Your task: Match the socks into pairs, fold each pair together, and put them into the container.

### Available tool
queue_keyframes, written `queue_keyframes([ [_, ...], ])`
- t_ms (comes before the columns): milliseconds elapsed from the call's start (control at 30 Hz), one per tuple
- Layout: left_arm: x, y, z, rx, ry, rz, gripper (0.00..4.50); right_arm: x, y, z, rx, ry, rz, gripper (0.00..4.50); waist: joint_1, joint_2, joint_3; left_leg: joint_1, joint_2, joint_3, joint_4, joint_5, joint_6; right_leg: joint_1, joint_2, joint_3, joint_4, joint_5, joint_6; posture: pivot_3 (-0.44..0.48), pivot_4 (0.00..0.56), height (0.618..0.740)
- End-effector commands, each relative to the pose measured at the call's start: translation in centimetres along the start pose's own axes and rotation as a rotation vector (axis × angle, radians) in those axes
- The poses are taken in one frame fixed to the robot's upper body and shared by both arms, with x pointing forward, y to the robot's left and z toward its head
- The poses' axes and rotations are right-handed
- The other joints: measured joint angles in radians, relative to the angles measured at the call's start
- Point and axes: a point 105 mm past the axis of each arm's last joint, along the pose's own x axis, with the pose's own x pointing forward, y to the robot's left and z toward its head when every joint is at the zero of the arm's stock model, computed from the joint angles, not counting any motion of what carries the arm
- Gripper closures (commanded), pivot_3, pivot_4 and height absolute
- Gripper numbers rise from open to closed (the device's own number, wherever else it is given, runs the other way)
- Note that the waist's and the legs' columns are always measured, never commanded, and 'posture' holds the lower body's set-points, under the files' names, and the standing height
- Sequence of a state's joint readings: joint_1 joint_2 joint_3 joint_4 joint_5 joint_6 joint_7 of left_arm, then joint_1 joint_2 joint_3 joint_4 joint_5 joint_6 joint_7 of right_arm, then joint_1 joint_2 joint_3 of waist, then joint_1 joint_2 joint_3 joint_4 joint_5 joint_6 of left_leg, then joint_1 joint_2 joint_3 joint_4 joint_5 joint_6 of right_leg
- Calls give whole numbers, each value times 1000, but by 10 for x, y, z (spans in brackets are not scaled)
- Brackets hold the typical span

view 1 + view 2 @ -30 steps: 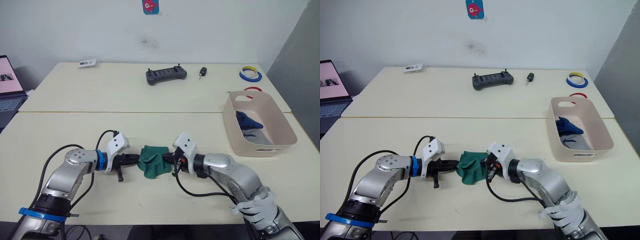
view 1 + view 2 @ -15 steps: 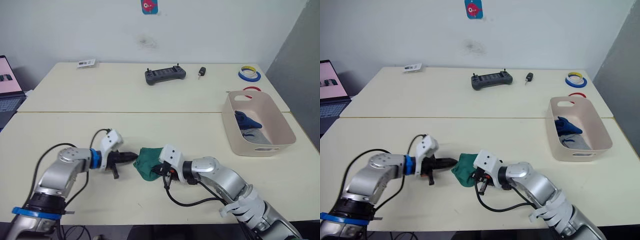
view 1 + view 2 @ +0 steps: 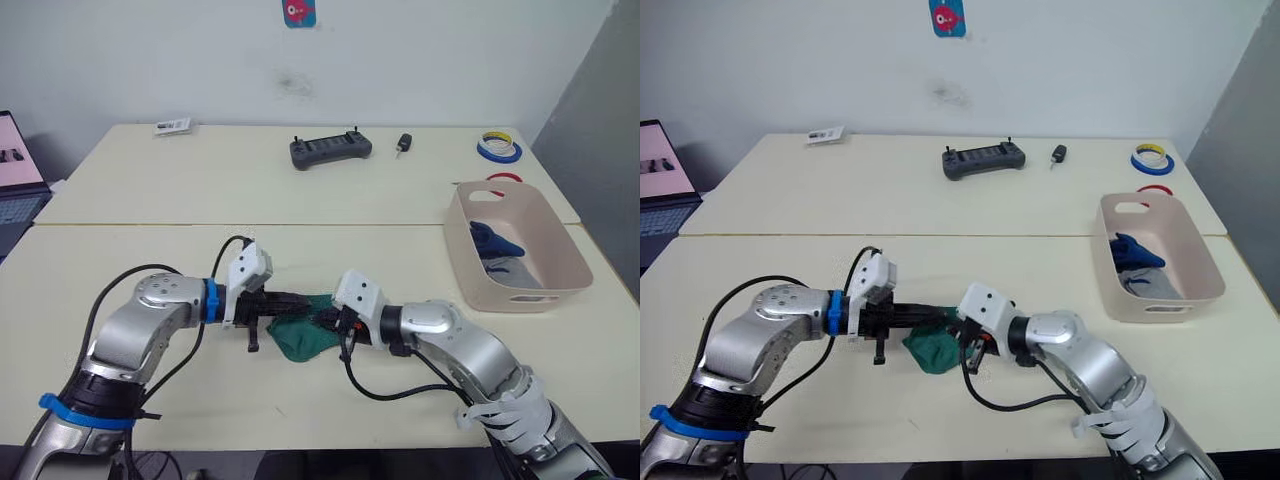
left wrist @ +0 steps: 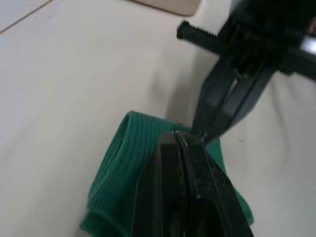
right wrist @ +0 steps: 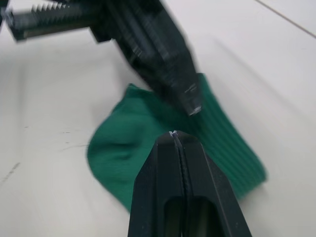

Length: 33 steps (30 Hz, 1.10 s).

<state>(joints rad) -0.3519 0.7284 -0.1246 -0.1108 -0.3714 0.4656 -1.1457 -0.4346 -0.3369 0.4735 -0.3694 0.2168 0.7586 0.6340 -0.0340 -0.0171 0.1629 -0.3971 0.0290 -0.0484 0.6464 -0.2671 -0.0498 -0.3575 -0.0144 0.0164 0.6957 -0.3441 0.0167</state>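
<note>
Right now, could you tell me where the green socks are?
The green socks lie bundled on the near table, left of the pink container, between the left gripper and the right gripper.

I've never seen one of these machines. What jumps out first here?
Two arms meet over green socks in the middle of the near table, the left gripper and right gripper both shut above them. At the far right a pink tub holds blue and grey socks.

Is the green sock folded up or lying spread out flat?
Folded, loosely: the green sock lies bunched into a doubled-over bundle on the table, between the left gripper and right gripper.
</note>
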Motion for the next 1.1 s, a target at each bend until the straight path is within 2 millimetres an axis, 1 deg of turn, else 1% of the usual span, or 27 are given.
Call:
queue_keyframes([
  [33, 3, 12, -16, 47, 42, 56, 4500, 6, -12, -4, 11, -19, -76, 4484, 0, 0, 0, 0, 0, 0, 0, 0, 0, 0, 0, 0, 0, 0, 0, 0, 150, 740],
  [167, 5, 19, -37, 49, 90, 97, 4500, 18, -21, -22, 12, 21, -158, 4484, 1, 0, 0, -1, 0, 0, 0, 0, 0, -1, 0, 0, 0, 0, 0, 0, 150, 740],
  [233, 5, 22, -47, 41, 116, 116, 4500, 13, -26, -39, 18, 71, -200, 4484, 3, 0, 0, -1, 0, 1, 0, 0, 0, -1, 0, 0, 0, 0, 0, 0, 150, 740],
  [333, 4, 23, -55, 29, 132, 128, 4500, 4, -30, -49, 27, 98, -231, 4484, 3, 0, 0, 1, 0, 1, 0, 0, 0, 2, -1, 0, 0, 0, 0, 0, 150, 740],
  [433, 3, 24, -55, 15, 115, 137, 4500, -6, -33, -46, 18, 69, -247, 4484, 3, 0, -1, 4, -1, 1, 0, 0, 0, 4, -1, 0, 0, 0, 0, 0, 150, 740],
  [533, -2, 21, -36, 11, 37, 116, 4500, -14, -29, -21, -11, -51, -225, 4484, 1, 0, 0, 4, 0, 1, 0, 0, 0, 4, -1, 0, 0, 0, 0, 0, 150, 740],
  [633, -10, 15, -11, 38, -32, 58, 4500, -21, -23, -2, -37, -117, -190, 4484, -1, 0, 0, 2, 0, 0, 0, 0, 0, 2, 0, 0, 0, 0, 0, 0, 150, 740],
  [700, -13, 8, 4, 41, -60, 9, 4500, -21, -13, 6, -41, -146, -131, 4484, -1, 0, 0, 0, 1, 0, 0, 0, 0, 0, 1, 0, 1, 0, 0, 0, 150, 740],
  [767, -14, 2, 11, 52, -59, -36, 4500, -18, -4, 10, -42, -154, -69, 4484, 1, 0, 0, -1, 1, -1, 0, 0, 0, 0, 1, -1, 0, 0, 0, 0, 150, 740],
  [833, -13, -6, 10, 62, -27, -86, 4500, -13, 6, 7, -29, -134, -4, 4484, 2, 0, 0, -1, 0, 0, 0, 0, 0, 1, 0, 0, 0, 0, 0, 0, 150, 740],
  [900, -11, -12, 6, 77, 6, -119, 4500, -7, 14, 0, -18, -93, 45, 4484, 2, 0, 0, 0, 0, 0, 0, 0, 0, 1, 1, 0, 0, 0, 0, 0, 150, 740],
  [967, -9, -12, -7, 109, 66, -132, 4500, 2, 18, -11, -11, -49, 67, 4484, 2, 0, 0, 0, 0, 0, 0, 0, 0, 1, 1, 0, 0, 0, 0, 0, 150, 740],
  [1100, -6, -7, -29, 147, 144, -130, 4500, 12, 19, -25, -8, 12, 67, 4484, 2, 0, 0, 0, 0, 1, 0, 0, 0, 0, 4, 0, 0, 0, 0, 0, 150, 740],
])
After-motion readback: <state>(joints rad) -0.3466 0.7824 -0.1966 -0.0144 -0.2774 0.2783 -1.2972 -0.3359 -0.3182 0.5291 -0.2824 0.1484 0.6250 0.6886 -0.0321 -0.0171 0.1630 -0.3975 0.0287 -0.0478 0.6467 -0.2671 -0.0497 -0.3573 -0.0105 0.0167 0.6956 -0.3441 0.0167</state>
